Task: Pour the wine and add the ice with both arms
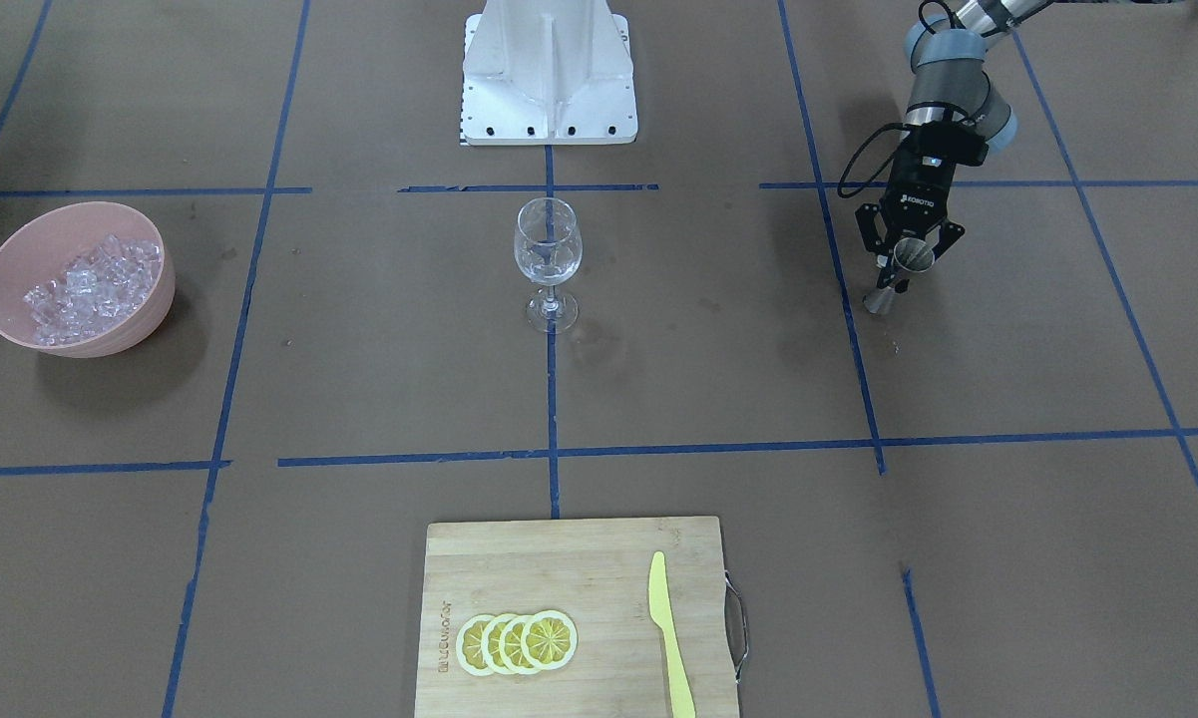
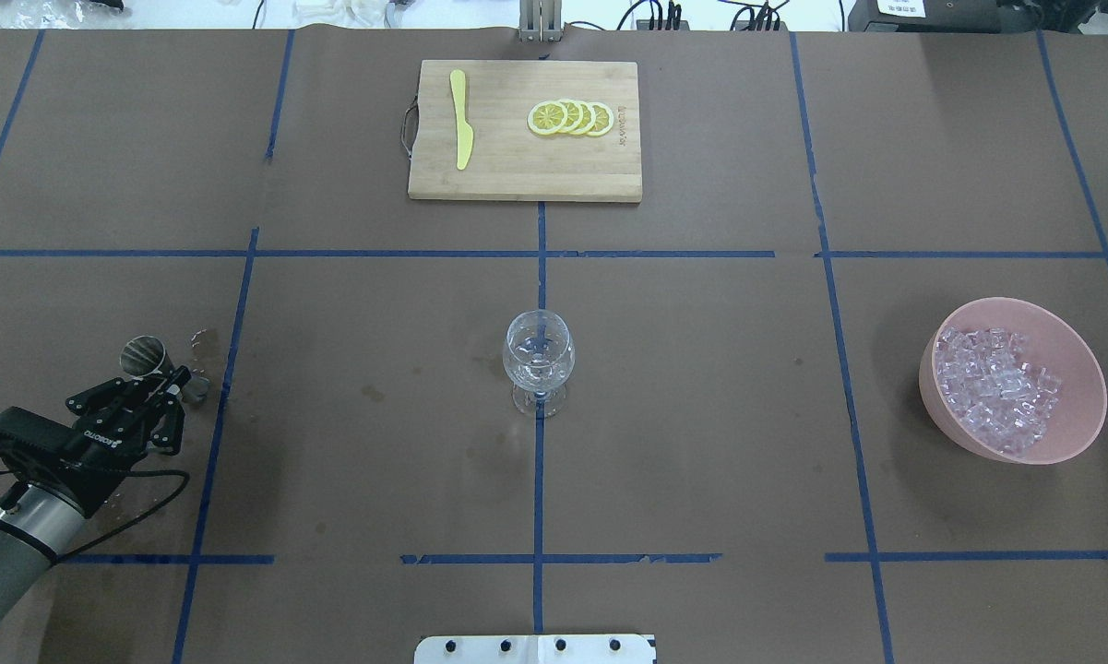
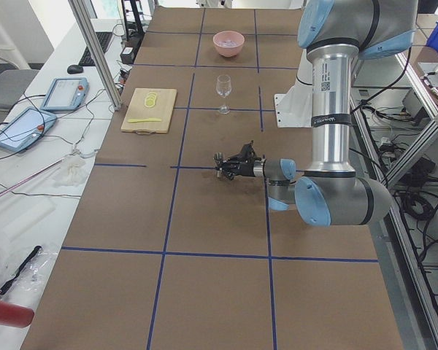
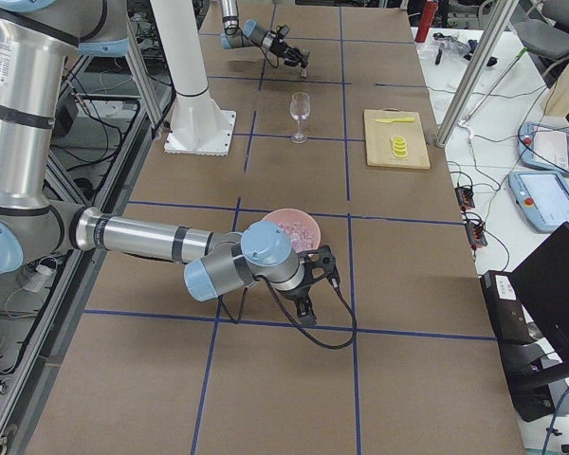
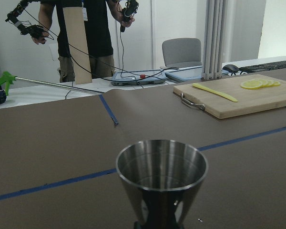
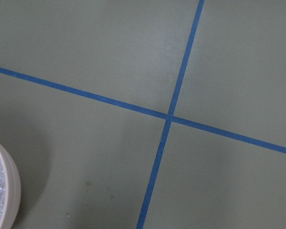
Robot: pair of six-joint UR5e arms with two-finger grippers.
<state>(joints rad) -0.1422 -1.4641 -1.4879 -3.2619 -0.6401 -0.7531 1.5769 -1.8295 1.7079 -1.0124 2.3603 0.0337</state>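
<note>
The left gripper (image 1: 899,278) is clamped on a steel jigger (image 1: 916,256) that looks empty. The wine glass (image 1: 547,244) stands mid-worktop (image 1: 708,379), with no coloured wine visible. The ice (image 1: 90,284) is all heaped in the pink bowl (image 1: 5,257), so icing seems undone. The right gripper (image 4: 322,282), near the bowl, is apart.

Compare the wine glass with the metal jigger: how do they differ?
The wine glass is clear; the jigger is opaque steel. The wine glass stands free at the middle of the table; the jigger sits in the left hand's grip. The wine glass has a round bowl on a thin stem; the jigger is a double cone. Both are open-topped vessels.
</note>
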